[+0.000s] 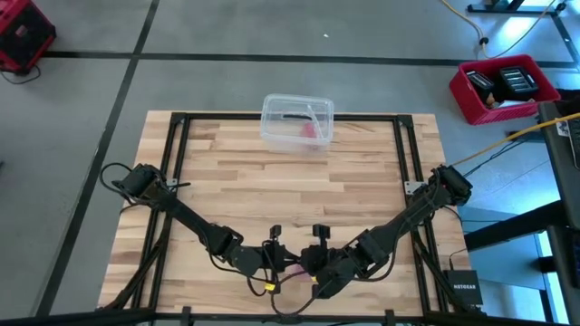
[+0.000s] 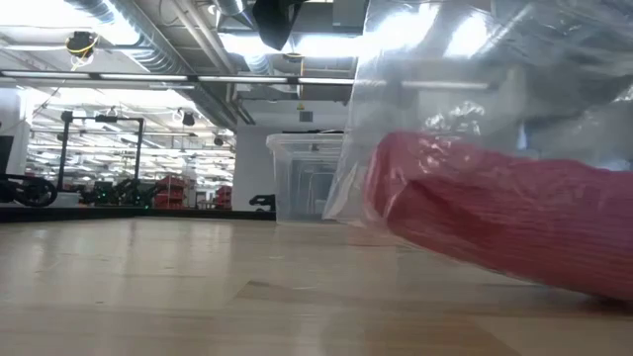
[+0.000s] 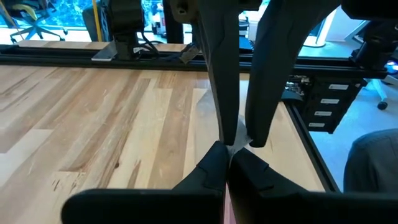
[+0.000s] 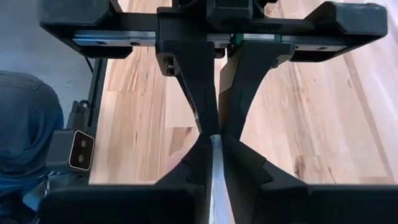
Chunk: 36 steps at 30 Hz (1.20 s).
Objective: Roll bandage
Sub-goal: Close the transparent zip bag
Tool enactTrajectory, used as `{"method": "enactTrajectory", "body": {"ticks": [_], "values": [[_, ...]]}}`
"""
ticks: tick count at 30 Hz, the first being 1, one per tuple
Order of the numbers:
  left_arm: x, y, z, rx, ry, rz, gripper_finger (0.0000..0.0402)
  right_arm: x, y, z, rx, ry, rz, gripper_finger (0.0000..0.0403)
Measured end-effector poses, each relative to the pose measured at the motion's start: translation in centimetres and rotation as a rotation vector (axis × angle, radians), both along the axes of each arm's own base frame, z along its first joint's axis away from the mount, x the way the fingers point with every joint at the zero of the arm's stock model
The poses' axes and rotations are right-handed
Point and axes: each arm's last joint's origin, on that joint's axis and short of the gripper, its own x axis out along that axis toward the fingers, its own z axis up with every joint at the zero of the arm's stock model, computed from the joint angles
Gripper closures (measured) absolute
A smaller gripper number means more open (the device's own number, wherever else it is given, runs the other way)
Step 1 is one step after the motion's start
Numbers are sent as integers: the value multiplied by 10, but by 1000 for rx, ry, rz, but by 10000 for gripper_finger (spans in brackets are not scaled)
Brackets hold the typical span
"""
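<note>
The pink bandage is a rolled cylinder inside a clear plastic wrapper, close to the low camera and near the table's near edge. It slants, its lower end toward the tabletop. My left gripper and my right gripper meet tip to tip at the near middle of the table, both shut on the wrapper. In the left wrist view, my left gripper faces the right arm's fingers. In the right wrist view, my right gripper faces the left arm's fingers. My left gripper pinches a thin bit of the clear wrapper between its two fingers, coming level from the table's left. The right arm's fingers close on the same spot from the other side. It has the wrapper, not the bandage itself. My right gripper pinches a thin edge of the clear wrapper between its two fingers, coming slanted steeply down from the table's right. The plastic runs back between the fingers as a narrow strip. The wrapper with the bandage hangs below the hold.
A clear plastic box with something pink inside stands at the far middle of the table; it also shows in the low view. Black frame rails run along the table's sides. A person's blue trouser leg shows beside the table.
</note>
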Motion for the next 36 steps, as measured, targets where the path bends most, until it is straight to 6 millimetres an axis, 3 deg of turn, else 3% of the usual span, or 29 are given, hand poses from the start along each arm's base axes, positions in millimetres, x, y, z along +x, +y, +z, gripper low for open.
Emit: {"method": "enactTrajectory", "body": {"ticks": [9,29,36], "values": [[0,-1,0,20,-7,-9,401,0,0,0,-11,6,5,398],[-3,-6,0,48,-14,-15,401,-2,0,-18,-32,131,16,395],[-2,-6,10,21,-63,4,401,-7,3,-27,54,250,69,395]]}}
